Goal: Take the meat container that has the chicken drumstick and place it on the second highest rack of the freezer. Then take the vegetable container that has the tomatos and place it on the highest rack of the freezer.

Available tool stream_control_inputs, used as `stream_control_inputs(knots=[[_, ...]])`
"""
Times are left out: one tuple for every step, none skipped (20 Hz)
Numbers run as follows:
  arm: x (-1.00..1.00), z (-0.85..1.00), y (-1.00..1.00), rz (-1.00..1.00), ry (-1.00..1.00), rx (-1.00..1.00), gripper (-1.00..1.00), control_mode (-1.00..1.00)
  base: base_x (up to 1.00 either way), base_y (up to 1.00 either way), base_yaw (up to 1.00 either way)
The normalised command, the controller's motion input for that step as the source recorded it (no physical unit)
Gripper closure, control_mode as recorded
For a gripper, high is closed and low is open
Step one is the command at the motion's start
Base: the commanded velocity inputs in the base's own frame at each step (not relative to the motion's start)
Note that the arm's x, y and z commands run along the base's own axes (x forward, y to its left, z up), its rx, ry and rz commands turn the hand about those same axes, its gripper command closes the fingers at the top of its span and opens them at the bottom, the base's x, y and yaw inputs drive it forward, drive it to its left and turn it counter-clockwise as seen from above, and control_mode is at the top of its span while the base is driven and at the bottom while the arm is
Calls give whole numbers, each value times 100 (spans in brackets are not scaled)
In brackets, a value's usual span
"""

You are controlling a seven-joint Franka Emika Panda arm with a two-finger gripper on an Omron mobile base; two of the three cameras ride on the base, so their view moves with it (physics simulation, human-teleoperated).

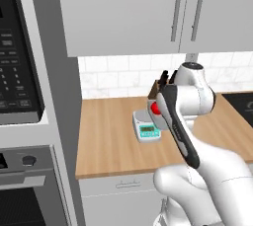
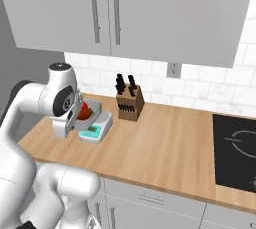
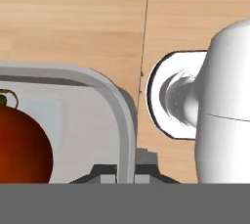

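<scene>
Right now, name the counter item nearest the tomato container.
The white scale with a green display, right by that container; the knife block stands farther off.

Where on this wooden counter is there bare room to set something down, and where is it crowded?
Bare wood runs between the knife block and the black cooktop, and along the front edge of the counter. Another free patch lies left of the kitchen scale, toward the tall grey panel. It is crowded around the scale, where the arm hangs close over it.
</scene>
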Motion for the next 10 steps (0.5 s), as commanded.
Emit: stream_control_inputs(knots=[[-49, 28, -51, 0, 0, 0, 100, -100, 0, 0, 0], [-43, 29, -45, 0, 0, 0, 100, -100, 0, 0, 0], [-41, 31, -41, 0, 0, 0, 100, -100, 0, 0, 0], [-39, 31, -41, 0, 0, 0, 100, -100, 0, 0, 0], [-41, 26, -39, 0, 0, 0, 100, -100, 0, 0, 0], [-29, 29, -26, 0, 0, 0, 100, -100, 0, 0, 0], [-17, 20, -9, -3, 0, 0, 100, -100, 0, 0, 0], [-36, 0, -12, 0, 0, 0, 100, -100, 0, 0, 0], [-46, 2, -19, 0, 0, 0, 100, -100, 0, 0, 0], [-65, 4, -26, 0, -3, 0, 100, -100, 0, 0, 0]])
